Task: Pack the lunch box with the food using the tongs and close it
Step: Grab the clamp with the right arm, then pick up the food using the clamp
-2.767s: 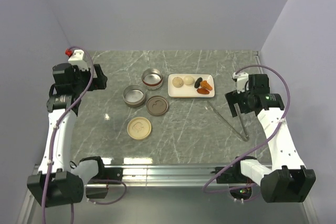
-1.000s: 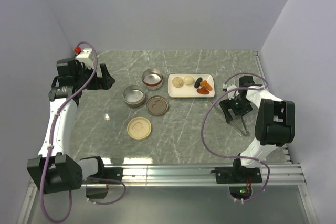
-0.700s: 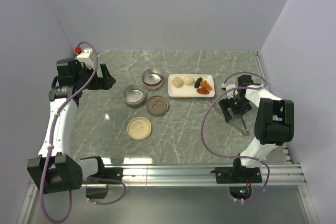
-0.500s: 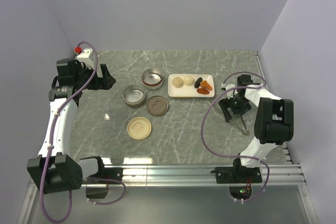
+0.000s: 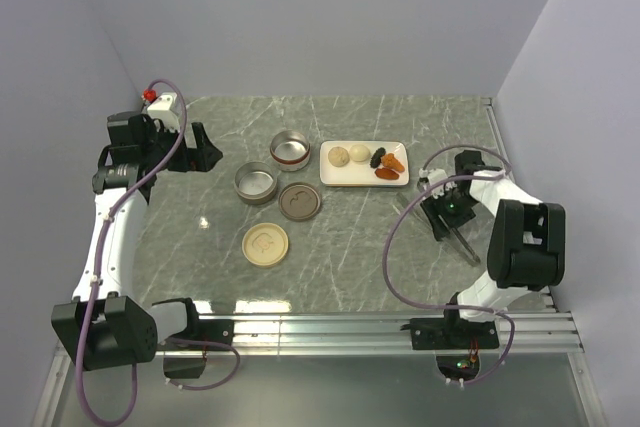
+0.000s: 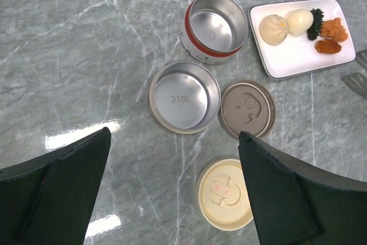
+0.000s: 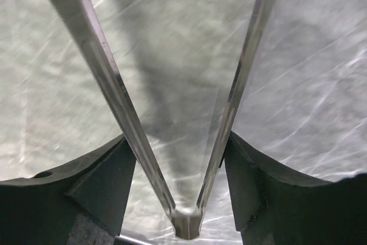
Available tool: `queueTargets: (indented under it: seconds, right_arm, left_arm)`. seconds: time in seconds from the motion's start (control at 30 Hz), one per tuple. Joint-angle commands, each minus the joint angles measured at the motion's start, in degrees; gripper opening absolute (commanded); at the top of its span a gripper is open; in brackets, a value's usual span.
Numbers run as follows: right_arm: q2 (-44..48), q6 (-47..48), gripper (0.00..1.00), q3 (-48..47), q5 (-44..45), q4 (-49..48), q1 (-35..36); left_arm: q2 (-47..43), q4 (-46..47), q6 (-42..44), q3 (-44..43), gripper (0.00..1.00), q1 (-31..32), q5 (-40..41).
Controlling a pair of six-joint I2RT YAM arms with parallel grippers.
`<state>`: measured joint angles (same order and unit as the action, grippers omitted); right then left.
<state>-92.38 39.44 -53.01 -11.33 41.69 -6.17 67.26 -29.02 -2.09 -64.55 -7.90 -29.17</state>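
The silver tongs lie on the marble at the right, their V joint between my right gripper's fingers. Both fingers press the two thin arms from outside. In the top view the right gripper is low over the tongs. The food sits on a white plate: two cream balls, a black lump and orange chunks. The lunch box lies in parts: two steel tins, a brown lid and a cream lid. My left gripper hangs open above the table's left.
In the left wrist view the open left gripper frames the tins, the brown lid, the cream lid and the plate. A rail edges the table's right side, and walls enclose the back and sides.
The right arm came down onto the tongs and its fingers closed in against the tongs' arms. The tongs shifted slightly. The left arm moved slightly to the right.
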Motion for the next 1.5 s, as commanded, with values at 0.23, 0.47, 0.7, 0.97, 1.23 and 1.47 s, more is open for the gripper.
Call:
queueTargets:
  seconds: [0.23, 0.47, 0.7, 0.97, 1.23, 1.47]
  right_arm:
    - [9.3, 2.2, 0.64, -3.7, -8.4, 9.9, -1.3]
    - [10.9, 2.1, 0.59, -9.5, -15.5, 17.1, -1.2]
    - [10.7, 1.1, 0.55, -16.0, -23.7, 23.1, -0.3]
    - [9.8, -2.5, 0.5, -22.2, -30.6, 25.2, 4.5]
    - [9.8, -12.4, 0.46, -26.3, -30.3, 17.3, 7.9]
    - [8.3, -19.6, 0.45, -31.0, -20.9, 10.3, 10.6]
  left_arm:
    - [-2.7, -2.4, 3.6, -1.6, 0.99, 0.1, -6.8]
    - [-3.4, -4.6, 7.7, -2.1, 1.0, 0.2, -11.3]
    - [-3.6, -8.8, 14.9, -4.6, 0.99, 1.1, -16.5]
    - [-4.9, -10.3, 23.7, -4.2, 0.99, 6.9, -19.5]
    - [-5.8, -9.0, 24.1, -4.1, 0.99, 8.9, -20.0]
    - [-6.8, -1.8, 13.1, -1.7, 0.99, 9.0, -18.6]
